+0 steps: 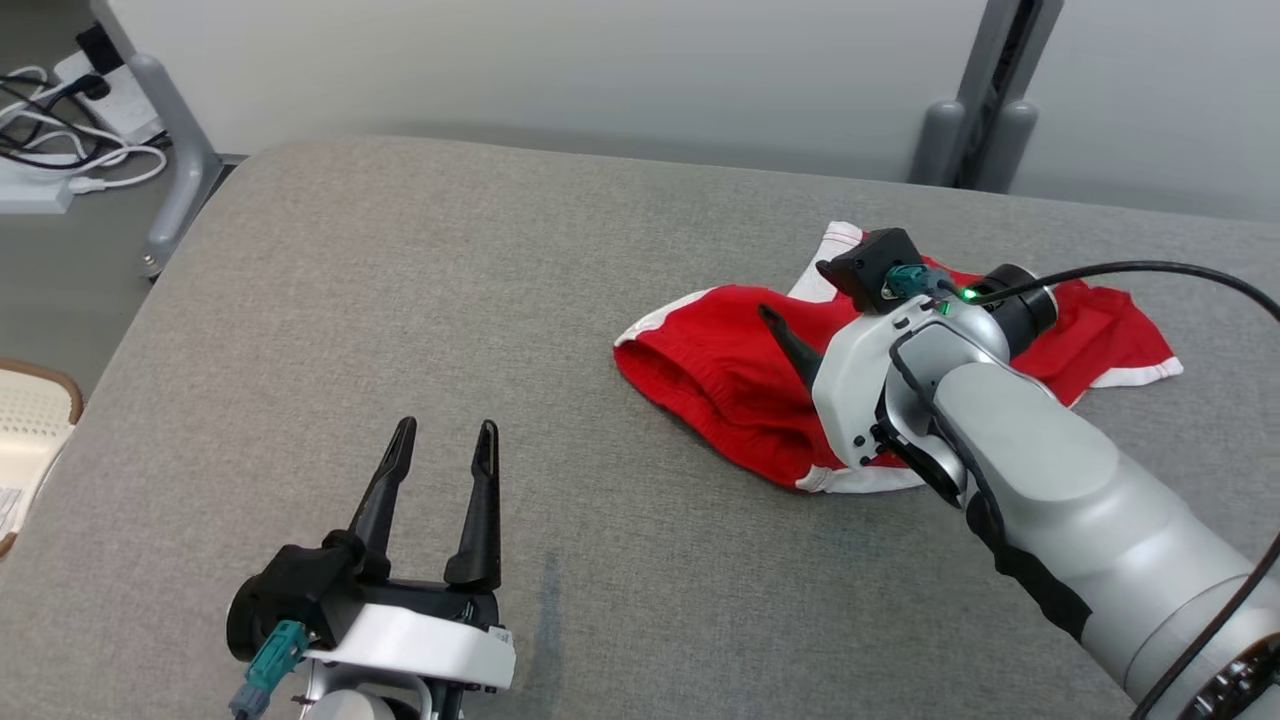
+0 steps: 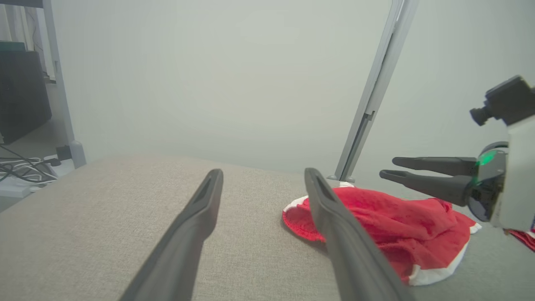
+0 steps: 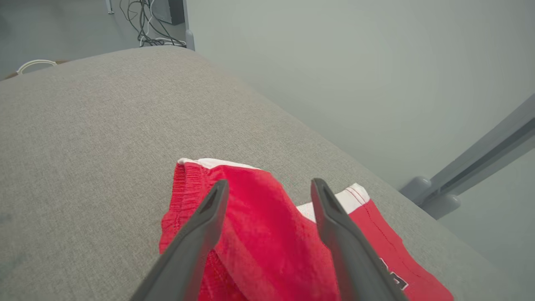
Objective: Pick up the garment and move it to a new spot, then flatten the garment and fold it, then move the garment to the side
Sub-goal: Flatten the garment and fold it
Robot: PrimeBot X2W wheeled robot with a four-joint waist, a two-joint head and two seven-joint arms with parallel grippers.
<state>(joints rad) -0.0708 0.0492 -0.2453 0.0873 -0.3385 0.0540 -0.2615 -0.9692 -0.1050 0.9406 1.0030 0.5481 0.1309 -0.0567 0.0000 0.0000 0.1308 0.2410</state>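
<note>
Right tool (image 3: 269,184) apart above red garment (image 1: 720,380); left tool (image 1: 446,428) apart; grey surface (image 1: 400,300) open leftward.

Red fabric garment (image 1: 720,380) with white trim, crumpled and bunched, elastic waistband opening toward the left, lying unfolded on right half of grey fabric-covered tabletop (image 1: 400,300)

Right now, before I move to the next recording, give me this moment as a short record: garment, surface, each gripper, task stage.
garment: red shorts with white trim, crumpled, lying on the surface's right part
surface: grey fabric surface
left gripper: fingers apart, empty, over bare surface, clear of the garment
right gripper: fingers apart, above the garment, holding nothing
stage: garment not yet flattened or folded
background: cables on the floor, far left
</note>
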